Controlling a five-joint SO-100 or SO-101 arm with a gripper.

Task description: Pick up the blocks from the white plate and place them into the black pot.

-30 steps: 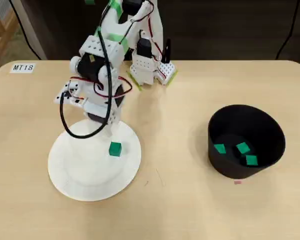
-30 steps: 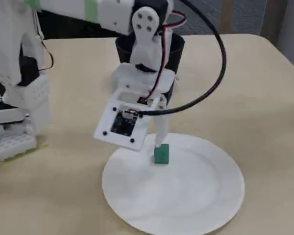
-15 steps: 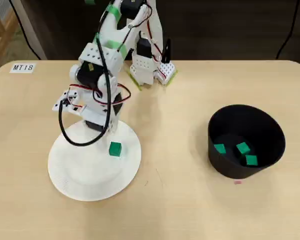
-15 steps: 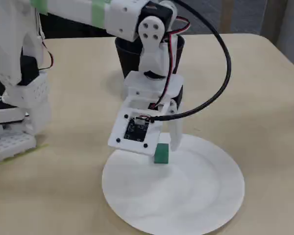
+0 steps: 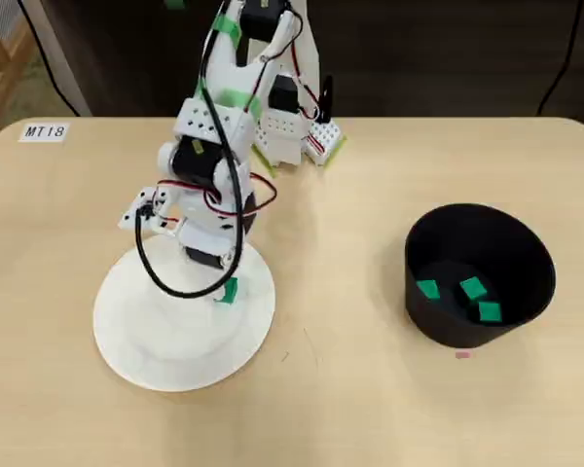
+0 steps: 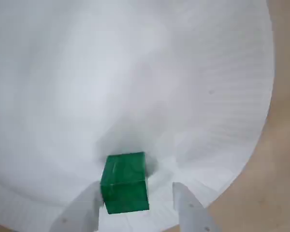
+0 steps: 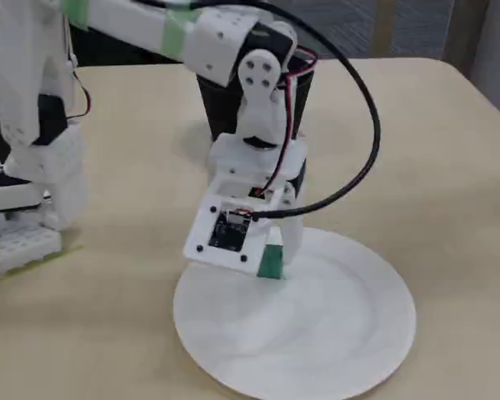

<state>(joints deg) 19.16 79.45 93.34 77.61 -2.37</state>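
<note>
One green block (image 6: 124, 182) lies near the rim of the white plate (image 6: 135, 72). My gripper (image 6: 136, 187) is open and straddles it: the left finger (image 6: 82, 212) is close against the block, the right finger (image 6: 191, 208) stands apart. In the overhead view the gripper (image 5: 224, 282) covers most of the block (image 5: 228, 291) on the plate (image 5: 165, 341). Three green blocks (image 5: 472, 288) lie inside the black pot (image 5: 467, 209) at the right. In the fixed view the block (image 7: 272, 262) peeks out under the wrist, on the plate (image 7: 317, 333), with the pot (image 7: 217, 100) behind the arm.
The arm's white base (image 5: 292, 136) stands at the table's back edge. A label reading MT18 (image 5: 45, 131) is stuck at the back left. A black cable (image 7: 367, 125) loops out from the wrist. Bare tabletop (image 5: 341, 253) separates plate and pot.
The gripper has swung right in the overhead view and come down over the green block, which now sits between the open fingers. The block has not moved.
</note>
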